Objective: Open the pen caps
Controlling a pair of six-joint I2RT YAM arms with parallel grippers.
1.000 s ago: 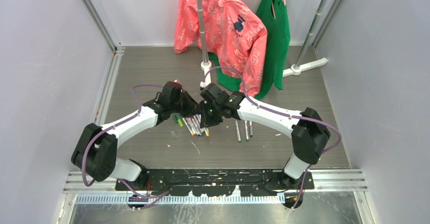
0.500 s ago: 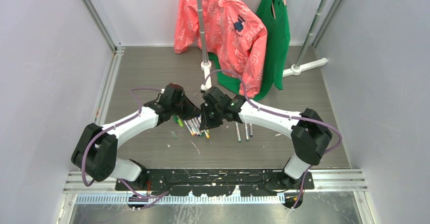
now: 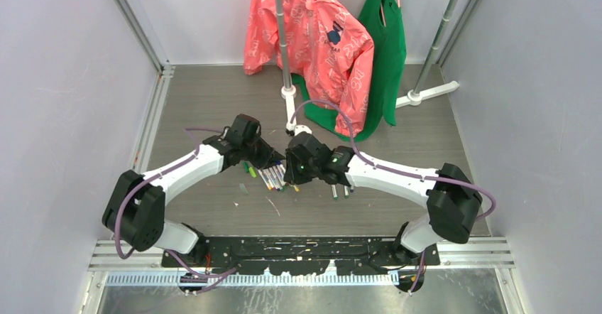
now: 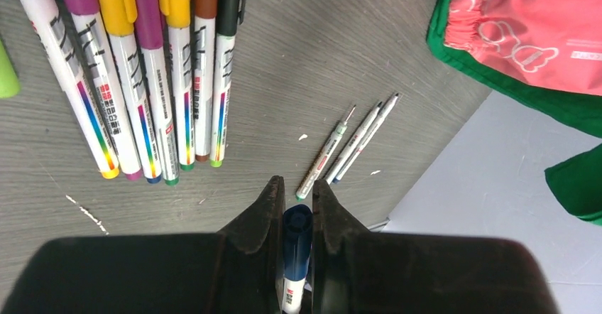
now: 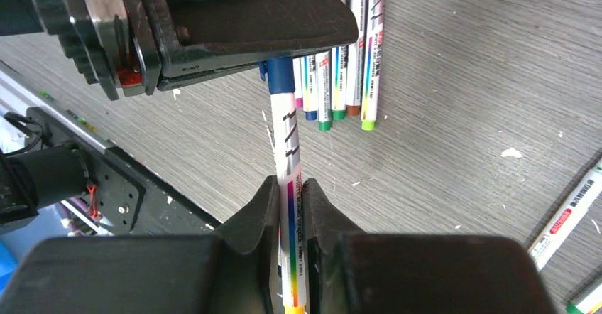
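Mid-table, the L gripper is clenched on the dark blue cap of one pen. The R gripper is clamped on that pen's white barrel, opp. end. The cap sits on the pen, which is held above the grey table. Just beside, a row of capped pens lies side by side. Three more pens lie apart to the R. At the back hang a pink jacket & a green garment.

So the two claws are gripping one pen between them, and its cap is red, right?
Not quite: the cap is dark blue, as the left wrist view shows. The left gripper and right gripper do grip one pen between them.
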